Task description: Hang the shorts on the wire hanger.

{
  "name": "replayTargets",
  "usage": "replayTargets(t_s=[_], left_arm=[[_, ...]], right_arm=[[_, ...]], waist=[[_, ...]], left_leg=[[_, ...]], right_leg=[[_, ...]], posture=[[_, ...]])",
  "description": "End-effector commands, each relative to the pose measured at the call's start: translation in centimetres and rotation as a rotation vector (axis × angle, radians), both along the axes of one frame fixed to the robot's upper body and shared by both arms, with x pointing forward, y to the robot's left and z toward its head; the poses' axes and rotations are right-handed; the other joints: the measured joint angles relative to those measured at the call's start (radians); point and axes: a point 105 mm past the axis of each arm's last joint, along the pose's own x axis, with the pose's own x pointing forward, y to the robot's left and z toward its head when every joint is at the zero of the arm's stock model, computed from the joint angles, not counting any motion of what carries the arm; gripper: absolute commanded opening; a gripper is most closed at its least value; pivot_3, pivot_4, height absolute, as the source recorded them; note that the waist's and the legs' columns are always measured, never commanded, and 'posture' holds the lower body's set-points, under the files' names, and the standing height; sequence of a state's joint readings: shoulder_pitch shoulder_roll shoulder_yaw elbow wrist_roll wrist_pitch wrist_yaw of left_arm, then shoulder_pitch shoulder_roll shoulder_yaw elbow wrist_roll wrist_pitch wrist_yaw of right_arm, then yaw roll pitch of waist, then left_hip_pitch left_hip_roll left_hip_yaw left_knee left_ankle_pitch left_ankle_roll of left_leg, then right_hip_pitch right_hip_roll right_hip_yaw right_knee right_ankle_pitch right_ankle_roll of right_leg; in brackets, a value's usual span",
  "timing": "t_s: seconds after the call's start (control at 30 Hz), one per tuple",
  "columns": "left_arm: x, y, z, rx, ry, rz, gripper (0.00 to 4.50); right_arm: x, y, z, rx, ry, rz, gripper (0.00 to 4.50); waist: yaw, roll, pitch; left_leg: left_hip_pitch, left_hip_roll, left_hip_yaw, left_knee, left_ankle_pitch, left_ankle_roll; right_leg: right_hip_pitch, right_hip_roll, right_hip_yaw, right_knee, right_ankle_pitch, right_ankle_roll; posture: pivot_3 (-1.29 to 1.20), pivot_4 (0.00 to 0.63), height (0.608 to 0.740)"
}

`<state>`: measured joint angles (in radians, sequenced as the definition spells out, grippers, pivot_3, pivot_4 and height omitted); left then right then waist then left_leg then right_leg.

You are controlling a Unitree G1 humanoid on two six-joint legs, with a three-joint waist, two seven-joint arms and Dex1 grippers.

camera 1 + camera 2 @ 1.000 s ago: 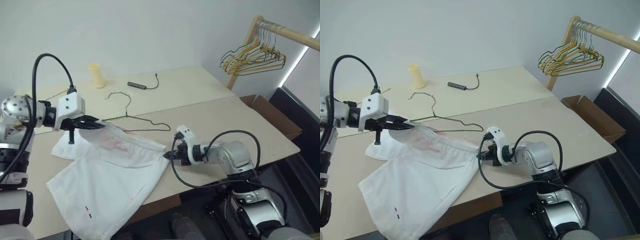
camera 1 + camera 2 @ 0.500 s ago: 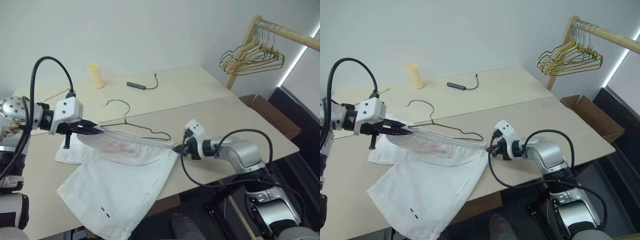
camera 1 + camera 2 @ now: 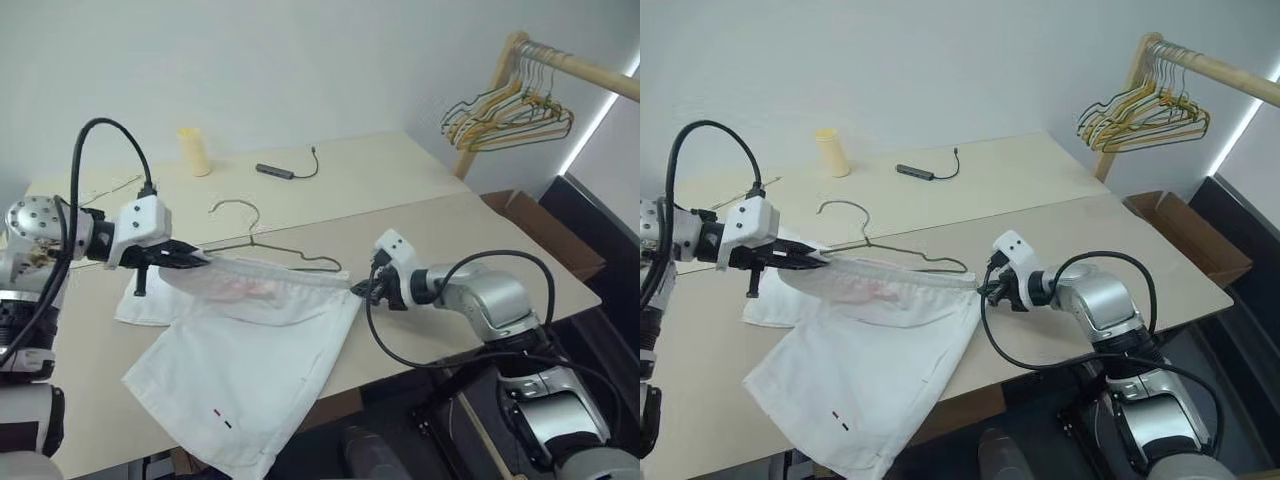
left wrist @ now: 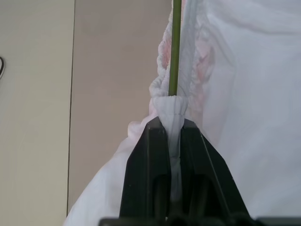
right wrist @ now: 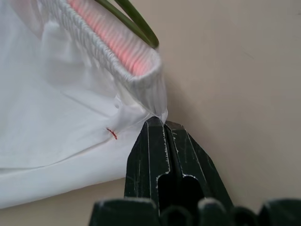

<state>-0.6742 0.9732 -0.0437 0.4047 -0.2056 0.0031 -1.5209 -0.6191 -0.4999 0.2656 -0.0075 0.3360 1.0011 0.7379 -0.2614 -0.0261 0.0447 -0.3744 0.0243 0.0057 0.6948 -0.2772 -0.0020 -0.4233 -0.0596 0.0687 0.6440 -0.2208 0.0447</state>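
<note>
The white shorts hang stretched by their gathered waistband between my two grippers, and their legs rest on the table. My left gripper is shut on the waistband's left end, and the cloth shows pinched between its fingers. At the right end my right gripper is shut on the cloth just below the waistband. The wire hanger has its left end tucked in the waistband at my left gripper and the rest just behind the waistband with its hook pointing away. Its thin wire runs along the waistband.
A yellow cup and a dark cable adapter sit at the back of the table. A wooden rack with bunched coloured hangers stands at the far right, above a cardboard box. The shorts' legs reach the table's front edge.
My right gripper has moved to the right and a little up with the waistband's end, pulling the waistband straight and dragging the legs rightward. The left gripper has stayed put.
</note>
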Motion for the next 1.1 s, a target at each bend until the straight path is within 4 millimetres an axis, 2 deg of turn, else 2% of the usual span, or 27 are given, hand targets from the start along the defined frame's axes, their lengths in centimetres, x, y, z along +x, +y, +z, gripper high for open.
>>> replayTargets(t_s=[0.03,0.13,0.3,0.43,0.6,0.67,0.73,0.9,1.1], left_arm=[[-0.4,0.6,2.4,0.009,-0.058,-0.004,0.00],[-0.6,1.6,1.1,0.081,-0.025,0.018,0.00],[-0.7,2.3,0.1,0.138,0.008,0.037,0.00],[-0.3,2.5,-0.2,0.153,-0.001,0.058,0.00],[0.7,1.8,0.4,0.146,-0.081,0.083,0.00],[0.9,1.3,1.0,0.136,-0.115,0.078,0.00],[1.0,1.0,1.5,0.128,-0.139,0.069,0.00],[1.2,0.2,2.3,0.108,-0.174,0.043,0.00],[1.3,-0.1,2.9,0.096,-0.201,0.040,0.00]], right_arm=[[0.9,-0.5,0.9,-0.016,-0.053,-0.024,0.02],[1.1,-0.5,1.0,-0.015,-0.060,-0.030,0.02],[1.6,-0.8,1.3,-0.025,-0.088,-0.036,0.02],[1.8,-0.5,2.5,-0.019,-0.158,-0.007,0.02],[1.3,1.2,6.7,0.014,-0.373,0.105,0.02],[0.9,2.3,8.8,-0.009,-0.471,0.166,0.02],[0.5,3.3,10.1,-0.054,-0.565,0.228,0.02],[0.5,5.3,11.4,-0.131,-0.732,0.312,0.02],[0.7,6.4,11.5,-0.159,-0.787,0.358,0.02]], waist=[[-0.001,0.000,0.000],[-0.004,0.000,0.000],[-0.001,0.000,0.000],[0.000,0.000,0.000],[0.000,0.000,0.000],[0.000,0.000,0.000],[-0.002,0.000,0.000],[-0.002,0.000,0.000],[-0.001,0.000,0.000]], left_leg=[[0.000,0.000,0.000,0.000,0.000,0.000],[0.000,0.000,0.000,0.000,0.000,0.000],[0.001,0.000,0.000,0.000,0.000,0.000],[0.001,0.000,0.000,0.000,0.000,0.000],[0.001,0.000,0.000,0.000,0.000,0.000],[0.001,0.000,0.000,0.000,0.000,0.000],[0.000,0.000,0.000,0.000,0.000,0.000],[0.001,0.001,0.000,0.000,0.000,0.000],[0.000,0.000,0.000,0.000,0.000,0.000]], right_leg=[[0.000,0.000,0.000,0.000,0.000,0.000],[0.000,0.000,0.000,0.000,0.000,0.000],[0.001,0.000,0.000,0.001,0.000,0.000],[0.000,0.000,0.000,0.000,0.000,0.000],[0.000,0.000,0.000,0.000,0.000,0.000],[0.000,0.000,0.000,0.000,0.000,0.000],[0.000,0.000,0.000,0.001,0.000,0.000],[0.000,0.000,0.000,0.000,0.000,0.000],[0.000,0.000,0.000,0.001,0.000,0.000]], posture=[[-0.20,0.000,0.740],[-0.20,0.000,0.740],[-0.19,0.000,0.740],[-0.19,0.000,0.740],[-0.21,0.000,0.740],[-0.21,0.000,0.740],[-0.21,0.000,0.740],[-0.21,0.000,0.740],[-0.20,0.000,0.740]])
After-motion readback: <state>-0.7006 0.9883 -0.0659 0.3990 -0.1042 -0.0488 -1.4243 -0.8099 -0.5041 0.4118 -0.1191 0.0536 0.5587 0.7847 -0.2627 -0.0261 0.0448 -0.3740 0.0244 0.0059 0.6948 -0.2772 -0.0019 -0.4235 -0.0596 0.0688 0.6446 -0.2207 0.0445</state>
